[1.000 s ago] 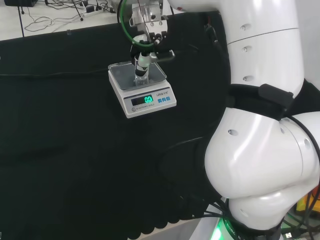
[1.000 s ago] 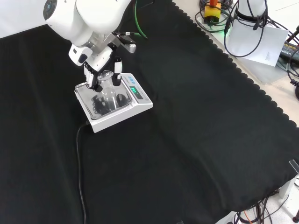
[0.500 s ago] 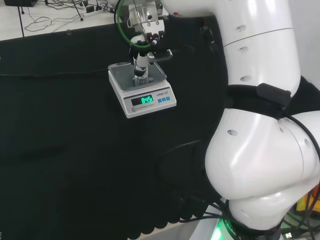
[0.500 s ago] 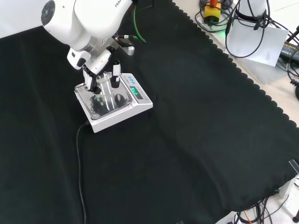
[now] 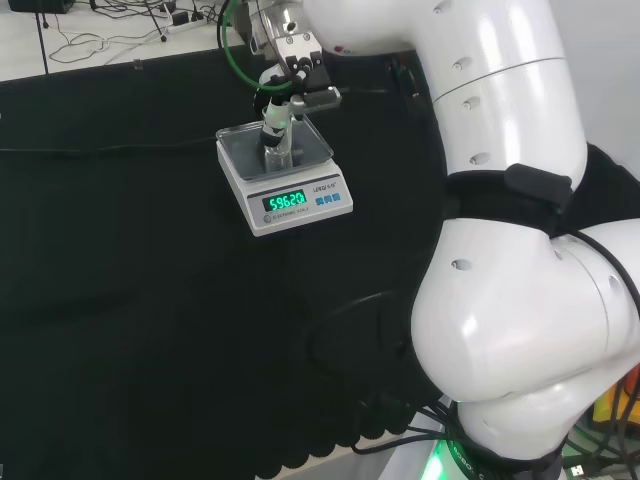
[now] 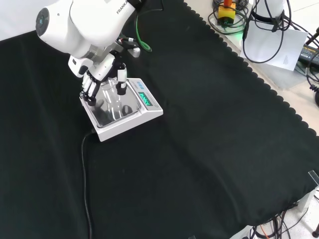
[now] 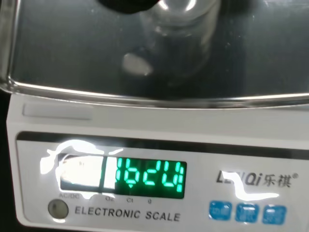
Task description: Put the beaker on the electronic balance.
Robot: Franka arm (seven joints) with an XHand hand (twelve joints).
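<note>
Beaker (image 6: 113, 99) standing on electronic balance (image 6: 147, 117) pan, display lit. Hand (image 6: 102, 74) fingers spread around it, apparently released. Left: withdrawing clear.

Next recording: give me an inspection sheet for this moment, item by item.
Surface: black cloth, wrinkled.
Job's things: clear beaker upright on the pan of the electronic balance; display lit.
Clutter: nothing seen on the cloth.
Robot hand: robot hand above the pan, fingers on either side of the beaker; contact cannot be told.
Cables: balance's black lead runs toward the front edge.
Surroundings: equipment and wires beyond the cloth.
</note>
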